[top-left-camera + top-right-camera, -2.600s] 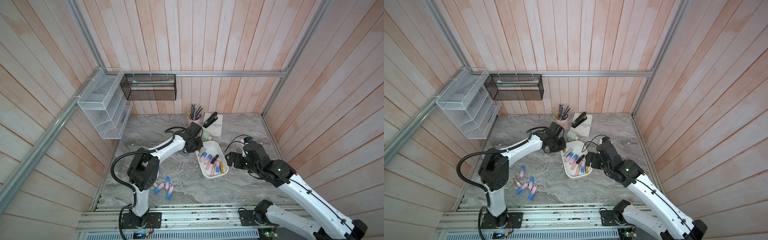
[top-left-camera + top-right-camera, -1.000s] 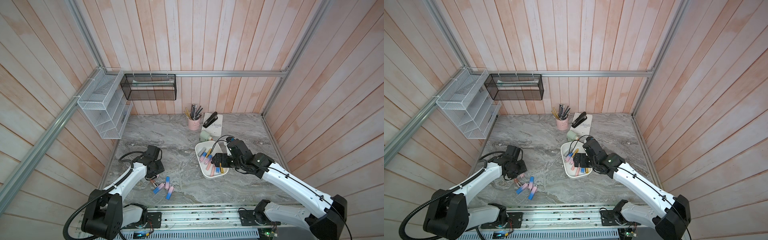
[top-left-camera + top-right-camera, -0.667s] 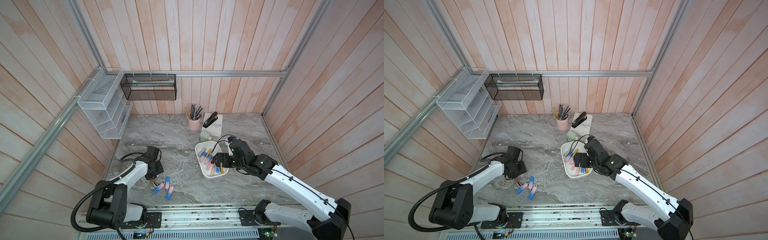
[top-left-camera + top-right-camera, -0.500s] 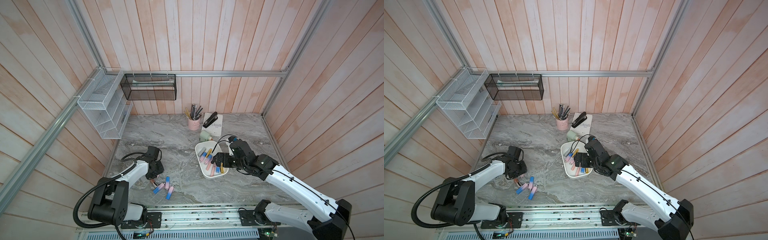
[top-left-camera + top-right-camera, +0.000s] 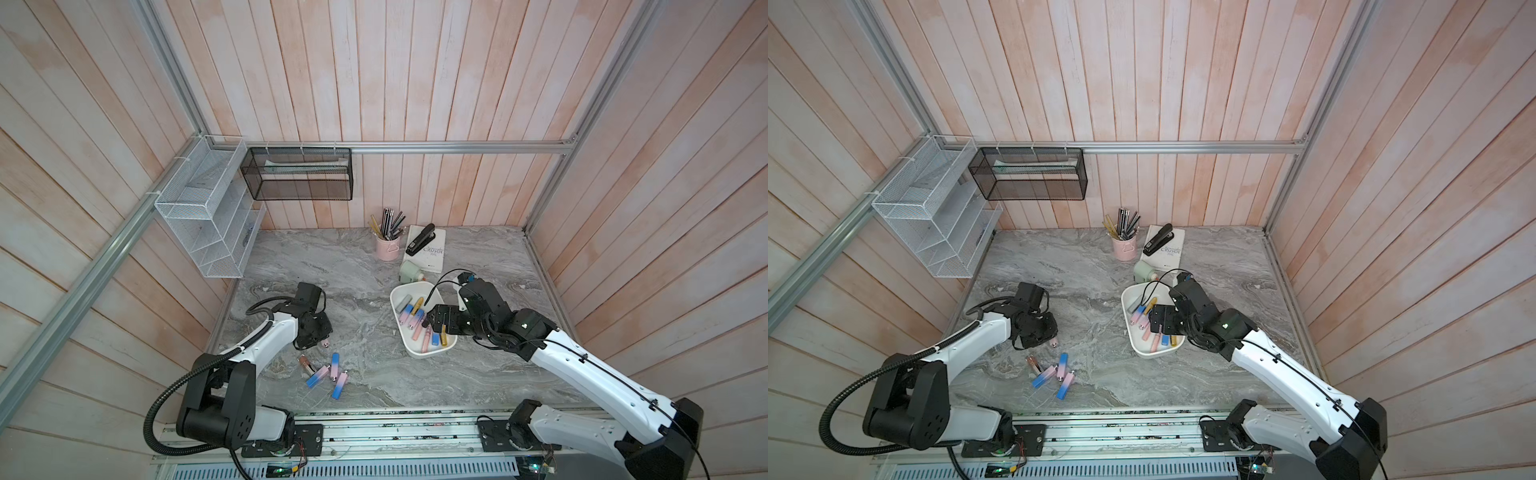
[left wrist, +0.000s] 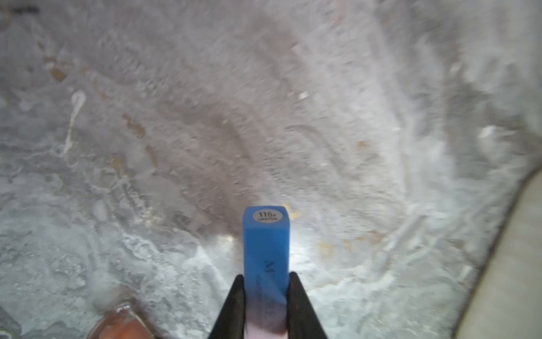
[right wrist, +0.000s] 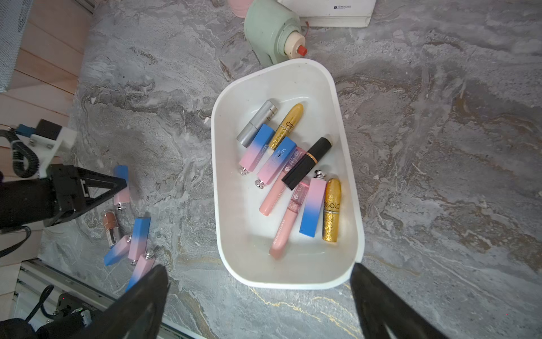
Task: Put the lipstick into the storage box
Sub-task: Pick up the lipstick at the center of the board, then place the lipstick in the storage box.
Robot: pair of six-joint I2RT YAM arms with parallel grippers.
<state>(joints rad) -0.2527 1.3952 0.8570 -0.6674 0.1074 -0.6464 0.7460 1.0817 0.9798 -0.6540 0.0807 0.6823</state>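
Pick looks done: left tool [image 6: 266,278] clamps the blue-pink lipstick [image 6: 265,243] left of centre in both top views, right tool [image 7: 260,268] gapes wide over the storage box [image 5: 424,353] right of centre; next needs lift, carry right, release inside.

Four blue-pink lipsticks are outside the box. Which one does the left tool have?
The lone blue-pink lipstick set apart from the rest, clamped in the left tool, blue end out. The other three lie loose together by a brown one.

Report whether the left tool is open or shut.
Shut on the blue-and-pink lipstick: in the left wrist view, the fingers of the left tool press against its opposite sides.
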